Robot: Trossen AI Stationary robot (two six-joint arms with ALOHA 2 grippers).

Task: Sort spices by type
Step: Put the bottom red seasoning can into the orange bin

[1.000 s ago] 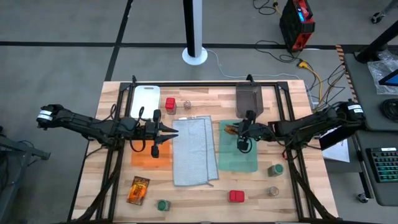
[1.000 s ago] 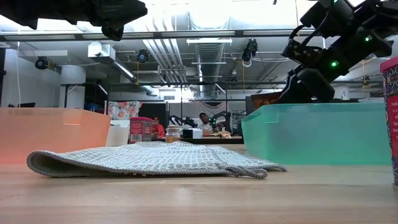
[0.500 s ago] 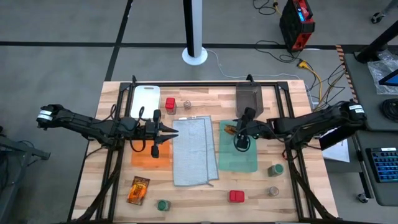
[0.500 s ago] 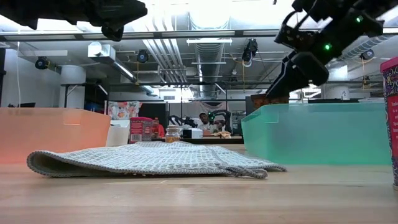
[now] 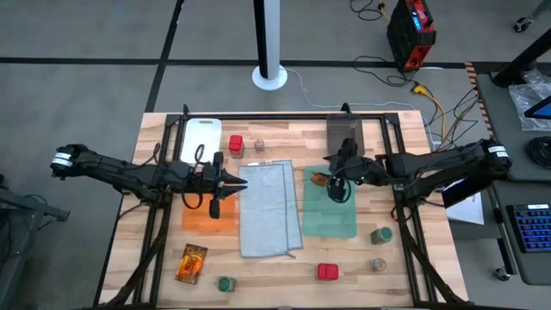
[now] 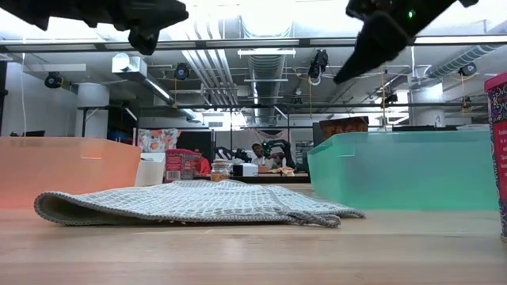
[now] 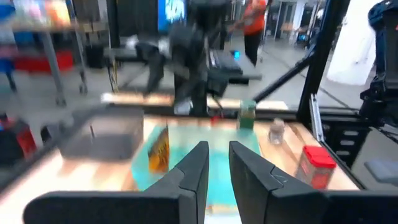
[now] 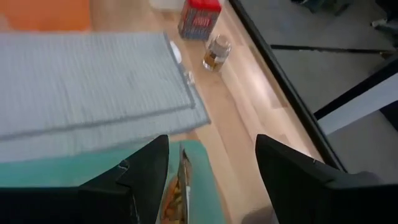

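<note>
Right gripper point(image 5: 331, 170): you have it raised over the upper left corner of the green bin point(image 5: 331, 220); jaws stand wide apart and hold nothing; an orange-brown packet point(image 5: 319, 180) stands in that bin corner just below them, seen between the fingers in the right wrist view point(image 8: 176, 186)
Left gripper point(image 5: 244, 182): you have it hovering at the left edge of the grey cloth point(image 5: 269, 211), above the orange bin point(image 5: 209, 219); jaws narrow, a thin gap between them, nothing held
Second packet point(image 5: 191, 263): lower left of the counter point(image 5: 284, 146), below the orange bin
Red containers: one point(image 5: 236, 145) in the upper middle beside the white bin point(image 5: 201, 138); one point(image 5: 326, 272) at the lower middle
Shakers: one point(image 5: 259, 145) just right of the upper red container; one point(image 5: 379, 264) at the lower right
Green-topped jars: one point(image 5: 224, 283) at the bottom, right of the lower packet; one point(image 5: 380, 234) at the right, near the green bin's lower corner
Dark bin point(image 5: 345, 135): upper right, above the green bin
</note>
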